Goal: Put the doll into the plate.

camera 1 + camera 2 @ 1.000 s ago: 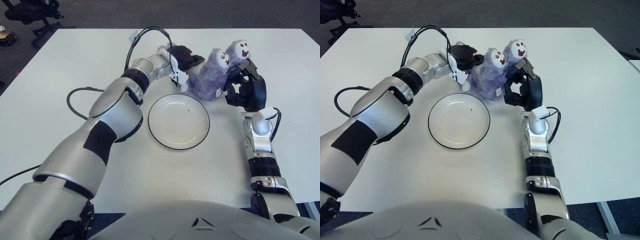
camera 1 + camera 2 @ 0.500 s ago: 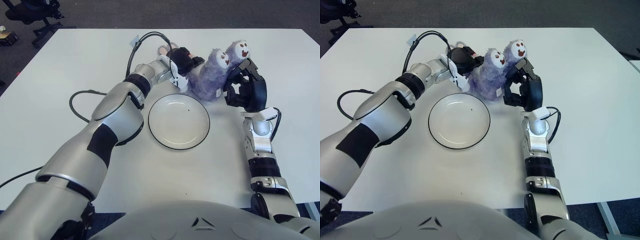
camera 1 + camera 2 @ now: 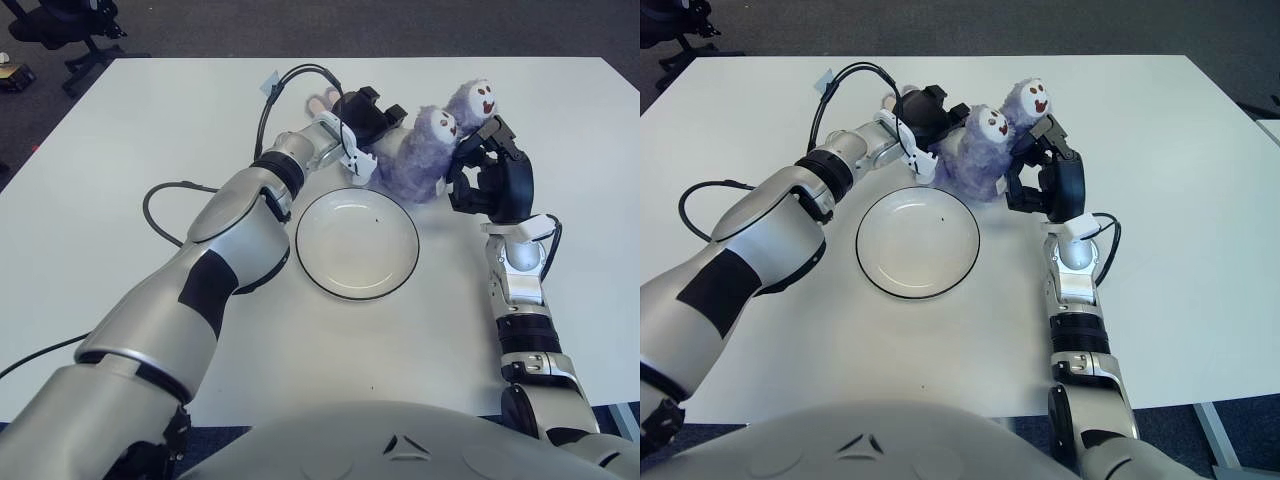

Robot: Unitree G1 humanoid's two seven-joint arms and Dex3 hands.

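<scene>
While the white plate (image 3: 357, 243) sits empty at frame centre, the left hand (image 3: 366, 118), upper centre, presses against the left end of the purple doll (image 3: 415, 155); whether its dark fingers grip the fur cannot be told. The doll lies just behind the plate, its ears to the left and its feet to the right. At its right end, the right hand (image 3: 489, 175) curls its fingers (image 3: 468, 156) against the plush. Both hands lie equally near, bracketing it.
</scene>
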